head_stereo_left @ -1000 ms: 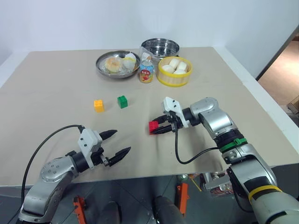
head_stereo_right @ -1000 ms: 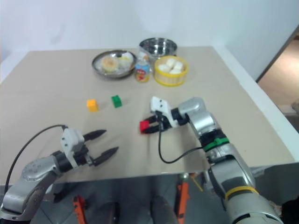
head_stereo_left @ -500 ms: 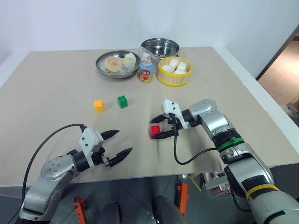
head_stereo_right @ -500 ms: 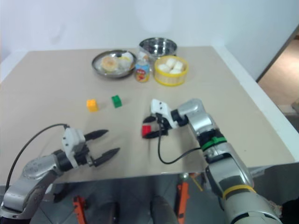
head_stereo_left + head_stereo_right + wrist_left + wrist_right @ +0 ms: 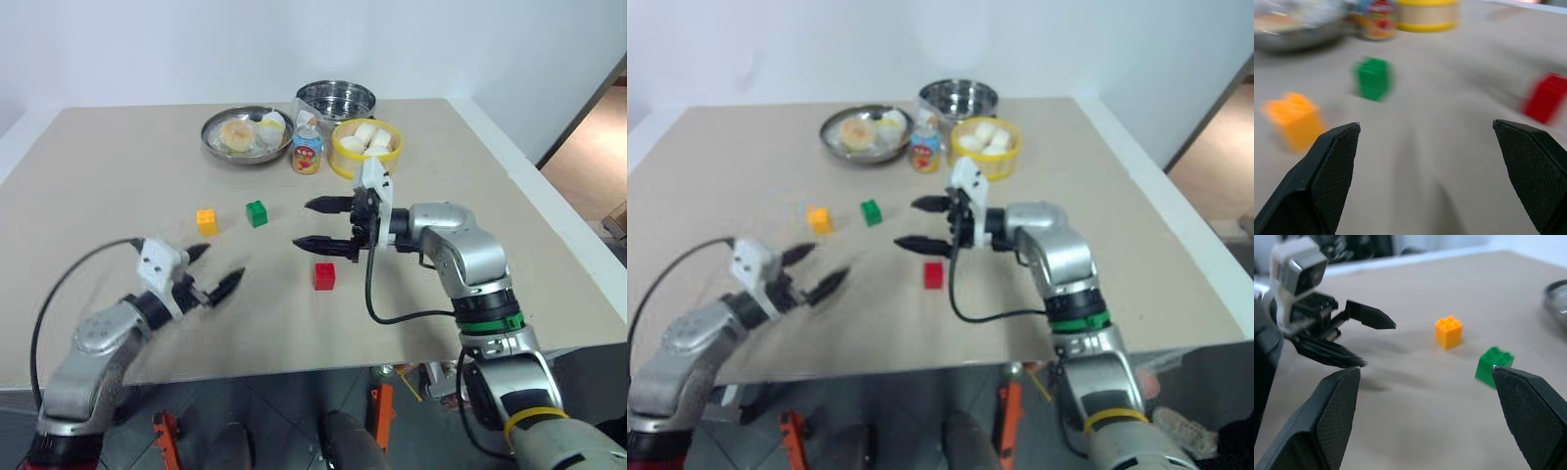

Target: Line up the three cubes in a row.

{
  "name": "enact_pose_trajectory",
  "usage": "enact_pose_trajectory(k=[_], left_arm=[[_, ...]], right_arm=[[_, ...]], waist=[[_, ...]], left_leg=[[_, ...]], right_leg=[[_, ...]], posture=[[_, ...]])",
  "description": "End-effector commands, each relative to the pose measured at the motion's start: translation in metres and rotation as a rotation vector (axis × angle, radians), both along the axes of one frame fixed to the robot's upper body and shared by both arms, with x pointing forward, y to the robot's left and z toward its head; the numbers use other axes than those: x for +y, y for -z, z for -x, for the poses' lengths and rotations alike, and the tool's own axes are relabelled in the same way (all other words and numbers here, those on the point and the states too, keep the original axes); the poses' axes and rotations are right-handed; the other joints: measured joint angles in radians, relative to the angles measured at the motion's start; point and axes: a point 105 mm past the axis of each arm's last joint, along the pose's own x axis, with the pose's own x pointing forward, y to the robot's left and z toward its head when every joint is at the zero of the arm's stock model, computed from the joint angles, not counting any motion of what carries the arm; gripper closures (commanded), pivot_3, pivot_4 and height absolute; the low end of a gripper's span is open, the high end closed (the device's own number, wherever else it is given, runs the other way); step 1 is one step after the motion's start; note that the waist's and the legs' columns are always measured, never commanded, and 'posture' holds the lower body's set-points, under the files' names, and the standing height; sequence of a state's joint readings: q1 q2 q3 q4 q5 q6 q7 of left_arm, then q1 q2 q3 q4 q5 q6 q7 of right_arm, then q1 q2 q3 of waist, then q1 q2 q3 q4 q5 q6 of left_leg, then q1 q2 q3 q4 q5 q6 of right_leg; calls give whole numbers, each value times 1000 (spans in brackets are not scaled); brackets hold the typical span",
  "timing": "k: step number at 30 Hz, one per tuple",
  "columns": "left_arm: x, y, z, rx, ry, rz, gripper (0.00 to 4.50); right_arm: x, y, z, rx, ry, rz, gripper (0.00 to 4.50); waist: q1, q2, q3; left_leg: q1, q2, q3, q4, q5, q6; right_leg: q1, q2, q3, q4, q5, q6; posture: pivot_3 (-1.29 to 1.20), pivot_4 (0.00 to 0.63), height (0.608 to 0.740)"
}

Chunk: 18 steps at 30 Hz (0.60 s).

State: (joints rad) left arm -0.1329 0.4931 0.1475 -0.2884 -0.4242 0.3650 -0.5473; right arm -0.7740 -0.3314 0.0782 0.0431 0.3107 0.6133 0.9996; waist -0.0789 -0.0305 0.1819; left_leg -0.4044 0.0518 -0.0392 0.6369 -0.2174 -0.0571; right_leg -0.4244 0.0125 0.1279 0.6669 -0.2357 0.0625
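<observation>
The three cubes lie apart on the tan table: the red cube (image 5: 324, 276) toward the front, the green cube (image 5: 257, 212) and the yellow-orange cube (image 5: 207, 221) side by side farther back and to the left. My right gripper (image 5: 301, 224) hangs open above the table, just behind the red cube, pointing left with nothing in it. My left gripper (image 5: 217, 264) is open and empty, in front of the yellow-orange cube. In the left wrist view the yellow-orange cube (image 5: 1295, 120), green cube (image 5: 1373, 78) and red cube (image 5: 1546, 97) lie ahead of the open fingers.
At the back of the table stand a metal plate (image 5: 217, 140) with buns, a steel pot (image 5: 336, 98), a yellow bowl (image 5: 359, 171) of white buns and a small drink can (image 5: 307, 152). The table's right edge (image 5: 549, 196) runs close to my right arm.
My right gripper opened, let go of the red cube, then rose and swung back from it. The red cube stays on the table. My left gripper moved forward and left toward the yellow-orange cube.
</observation>
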Motion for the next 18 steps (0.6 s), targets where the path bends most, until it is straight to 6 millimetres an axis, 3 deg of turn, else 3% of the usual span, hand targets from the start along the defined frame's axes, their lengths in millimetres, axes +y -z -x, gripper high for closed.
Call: enact_pose_trajectory(k=[1,10,18], left_arm=[[-6,-10,-13,-37,1,-6,0],[-28,-24,-37,-20,143,-28,0],[-33,-36,-67,22,240,-146,0]], right_arm=[[3,-11,2,-62,65,-39,67],[6,-10,-3,-91,141,-57,67],[7,-11,-7,-129,170,-40,67]], waist=[[0,0,0],[1,0,0],[0,0,0]], left_leg=[[-1,0,0,0,0,0],[-2,0,-4,-1,0,0],[-3,0,-6,-1,0,0]], right_leg=[[0,0,0,0,0,0],[0,0,-3,0,0,0],[0,0,-6,0,0,0]], posture=[[0,150,734],[0,150,734],[0,150,734]])
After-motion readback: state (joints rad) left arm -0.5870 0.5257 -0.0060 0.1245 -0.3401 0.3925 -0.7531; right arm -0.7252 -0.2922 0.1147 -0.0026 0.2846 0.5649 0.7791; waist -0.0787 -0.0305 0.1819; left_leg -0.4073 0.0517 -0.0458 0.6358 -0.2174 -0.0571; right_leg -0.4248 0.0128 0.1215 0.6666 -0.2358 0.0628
